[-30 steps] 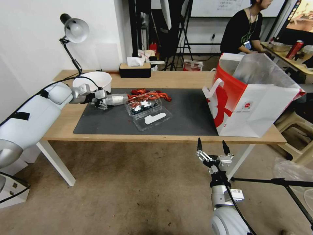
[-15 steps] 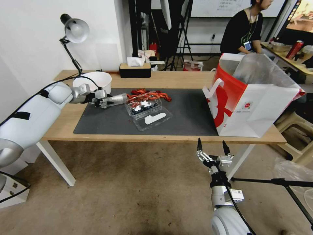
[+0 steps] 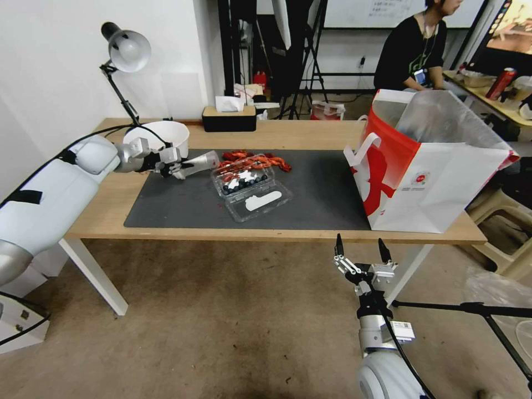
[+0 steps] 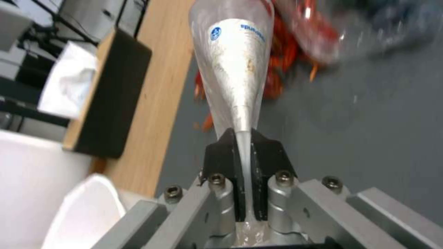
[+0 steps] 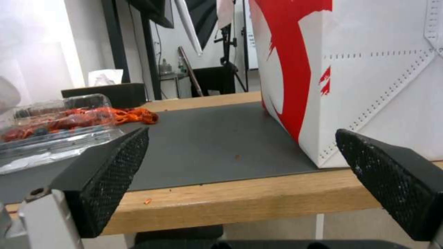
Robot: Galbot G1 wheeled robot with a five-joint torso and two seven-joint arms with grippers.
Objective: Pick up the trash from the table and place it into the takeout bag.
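Observation:
My left gripper [image 3: 178,166] is shut on the pinched end of a clear plastic cup [image 3: 203,162] and holds it just above the dark mat [image 3: 321,188], left of the clear clamshell [image 3: 250,187]. In the left wrist view the black fingers [image 4: 221,155] squeeze the cup [image 4: 235,62], which carries a small blue logo. Red scraps [image 3: 256,161] lie behind the clamshell. The red-and-white takeout bag [image 3: 432,183] stands open at the table's right end. My right gripper [image 3: 359,250] is open below the table's front edge, facing the bag [image 5: 369,69].
A white round bowl [image 3: 159,136] sits behind my left wrist on the light-wood table [image 3: 299,133]. The black tissue box [image 3: 229,118] and the silver desk lamp [image 3: 126,51] stand along the back edge. A tripod leg [image 3: 471,310] lies on the floor at the right.
My left gripper has lifted a little and moved toward the table's back with the plastic cup, whose free end now tilts upward. The right arm has not moved.

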